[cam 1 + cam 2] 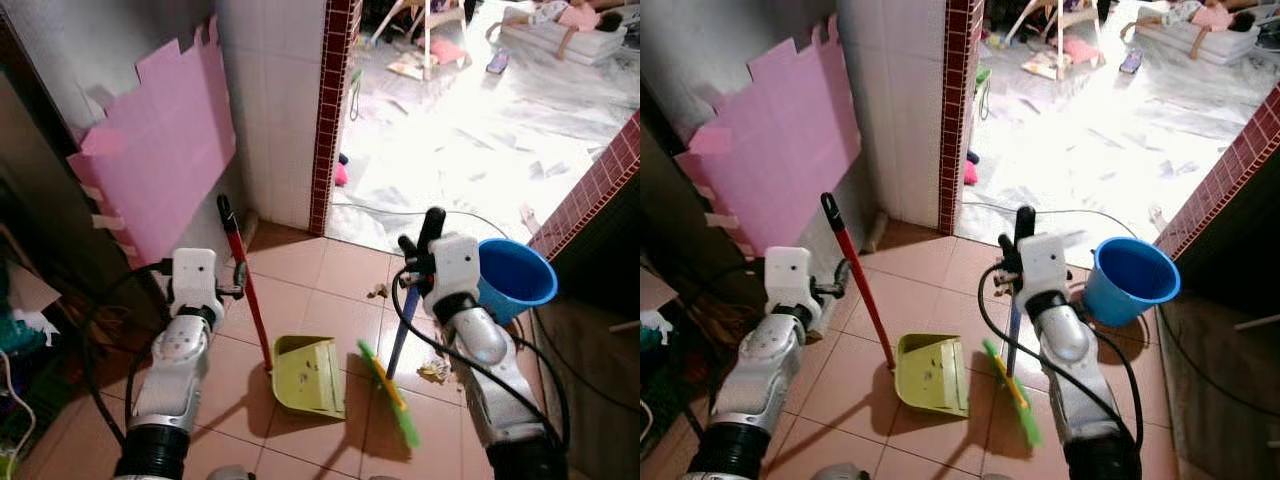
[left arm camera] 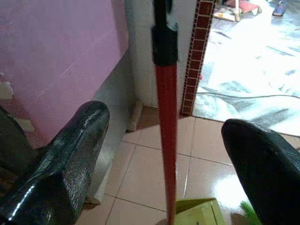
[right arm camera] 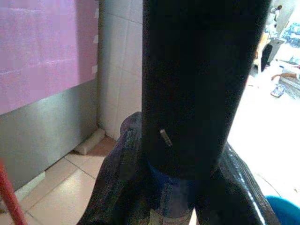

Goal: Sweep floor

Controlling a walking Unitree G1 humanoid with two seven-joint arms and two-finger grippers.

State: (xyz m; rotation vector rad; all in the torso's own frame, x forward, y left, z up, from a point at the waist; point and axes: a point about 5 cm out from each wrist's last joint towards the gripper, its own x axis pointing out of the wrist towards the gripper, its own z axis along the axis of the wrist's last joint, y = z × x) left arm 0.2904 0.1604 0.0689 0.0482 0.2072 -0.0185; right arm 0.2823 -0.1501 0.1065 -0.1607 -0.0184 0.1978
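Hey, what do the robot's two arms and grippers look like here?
Both arms are silver metal with ribbed black cuffs near the bottom and white boxy wrist housings. Black cables loop off each. The left gripper and right gripper each have two glossy black, rounded fingers.

A lived-in home: a terracotta-tiled floor [image 1: 320, 280] meets a white-tiled wall [image 1: 270, 100] with a maroon brick edge [image 1: 332, 110], opening onto a bright room with a mattress [image 1: 560, 40] and a chair [image 1: 425, 30], with a blue bucket [image 1: 512, 275] on the near side.
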